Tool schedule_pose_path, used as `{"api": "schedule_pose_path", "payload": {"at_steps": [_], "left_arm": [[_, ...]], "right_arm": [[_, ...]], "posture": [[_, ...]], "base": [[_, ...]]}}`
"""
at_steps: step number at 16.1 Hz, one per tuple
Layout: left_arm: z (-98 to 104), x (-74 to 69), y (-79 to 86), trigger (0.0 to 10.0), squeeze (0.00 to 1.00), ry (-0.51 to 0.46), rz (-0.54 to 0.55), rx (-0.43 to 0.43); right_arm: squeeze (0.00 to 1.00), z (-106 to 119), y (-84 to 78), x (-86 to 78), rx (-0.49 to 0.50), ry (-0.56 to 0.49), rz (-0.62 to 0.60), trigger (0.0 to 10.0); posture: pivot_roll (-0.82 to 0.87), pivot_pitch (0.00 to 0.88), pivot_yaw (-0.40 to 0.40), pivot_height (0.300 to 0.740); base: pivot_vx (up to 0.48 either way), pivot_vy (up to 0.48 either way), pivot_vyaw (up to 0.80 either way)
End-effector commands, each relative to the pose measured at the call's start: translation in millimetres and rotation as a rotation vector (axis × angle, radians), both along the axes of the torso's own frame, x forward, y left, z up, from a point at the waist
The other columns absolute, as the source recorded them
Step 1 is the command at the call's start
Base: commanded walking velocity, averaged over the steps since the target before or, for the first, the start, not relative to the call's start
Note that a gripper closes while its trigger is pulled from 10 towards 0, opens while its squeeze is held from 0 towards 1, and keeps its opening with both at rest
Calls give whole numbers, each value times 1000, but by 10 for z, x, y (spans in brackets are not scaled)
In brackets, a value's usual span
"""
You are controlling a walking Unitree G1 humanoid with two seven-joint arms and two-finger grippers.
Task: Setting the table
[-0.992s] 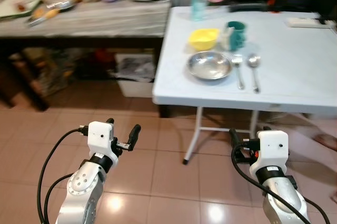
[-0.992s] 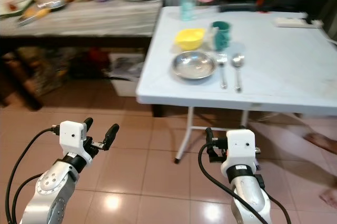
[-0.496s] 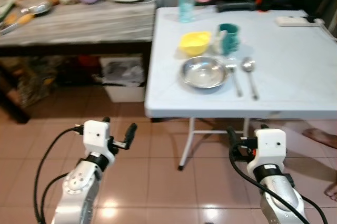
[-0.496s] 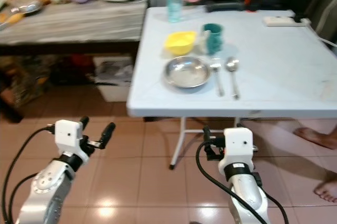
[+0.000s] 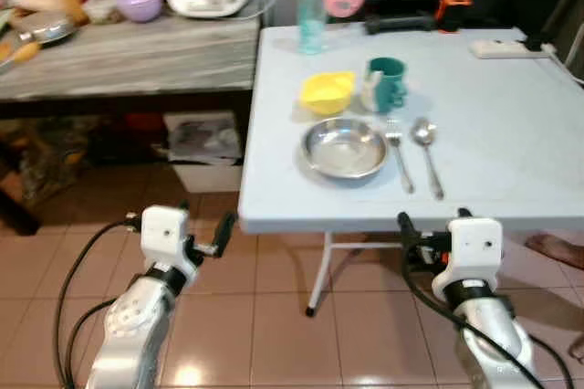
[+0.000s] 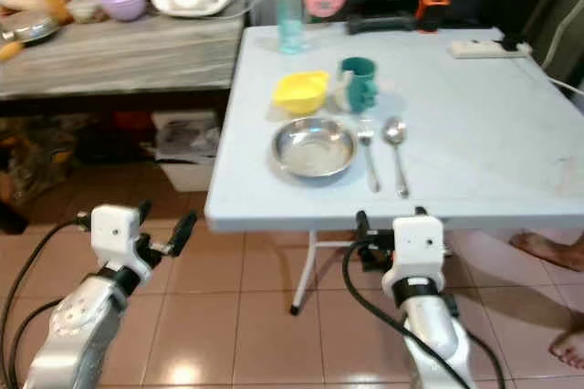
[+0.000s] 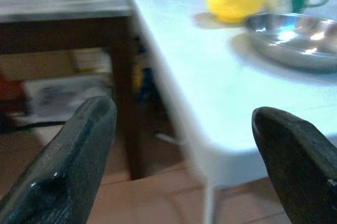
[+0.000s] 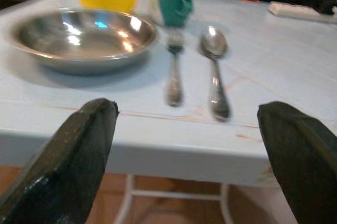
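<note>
Closing in on the bench [image 5: 511,147], the robot is nearing the steel bowl [image 5: 345,147], fork [image 5: 399,156] and spoon [image 5: 426,152]; left tool [image 5: 203,235] and right tool [image 5: 432,229] are hanging apart, empty.

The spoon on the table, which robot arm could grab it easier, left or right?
Probably the right. The right gripper sits open just in front of the table edge, nearly in line with the spoon and fork. The left gripper is off past the table's left corner, farther away.
</note>
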State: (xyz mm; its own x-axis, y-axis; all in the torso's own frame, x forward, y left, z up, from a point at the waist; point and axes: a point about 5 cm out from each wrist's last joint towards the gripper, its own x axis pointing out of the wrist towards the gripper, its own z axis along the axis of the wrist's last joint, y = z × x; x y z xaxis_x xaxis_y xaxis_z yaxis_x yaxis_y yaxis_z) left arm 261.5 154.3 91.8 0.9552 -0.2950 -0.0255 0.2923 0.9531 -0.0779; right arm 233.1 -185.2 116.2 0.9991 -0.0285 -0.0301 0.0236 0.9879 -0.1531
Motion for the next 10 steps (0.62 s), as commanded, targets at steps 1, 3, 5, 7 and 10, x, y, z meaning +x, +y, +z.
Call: {"api": "schedule_pose_path", "payload": {"at_steps": [1,3,5,7,10], "left_arm": [[40,-9,77,10000,0,-6,26,19],[68,-12,87,10000,0,-13,30,19],[79,-16,105,10000,0,-15,38,21],[79,-16,112,10000,0,-15,41,23],[75,-12,119,10000,0,-11,41,31]], "right_arm": [[0,62,35,31,-1,-30,17,10000],[0,71,42,35,-9,-35,22,10000],[0,64,47,28,-7,-33,20,10000],[0,58,51,26,-4,-31,21,10000],[0,68,78,36,21,-31,26,10000]], "posture": [[-62,78,51,740],[-58,82,50,740],[-55,82,52,740],[-55,82,54,740],[-54,82,59,740]], "base": [[330,0,0],[324,0,0],[326,0,0],[326,0,0],[320,0,0]]}}
